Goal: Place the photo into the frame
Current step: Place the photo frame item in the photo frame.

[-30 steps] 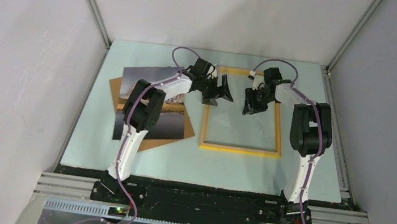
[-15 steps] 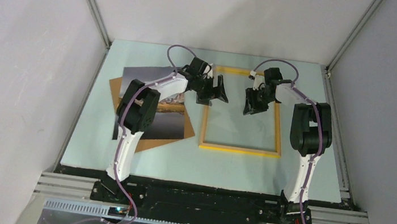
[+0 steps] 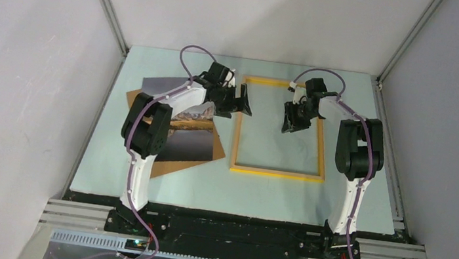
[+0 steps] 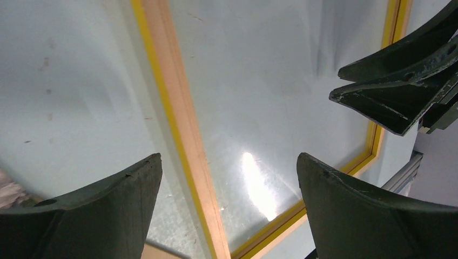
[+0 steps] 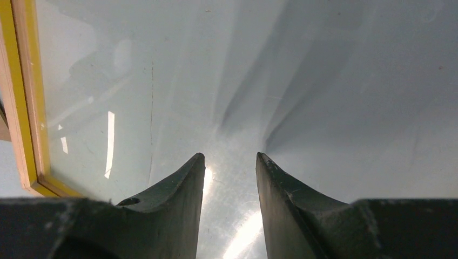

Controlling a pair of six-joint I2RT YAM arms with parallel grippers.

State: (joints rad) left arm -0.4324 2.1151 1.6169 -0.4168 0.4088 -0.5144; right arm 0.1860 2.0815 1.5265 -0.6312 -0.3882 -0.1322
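One frame edge runs beneath open left hand.

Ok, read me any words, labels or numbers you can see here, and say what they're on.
None: no readable text in any view. The photo shows only a landscape, and the frame and the brown board are plain.

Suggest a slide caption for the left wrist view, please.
Open left gripper hovers above the frame, right gripper opposite.
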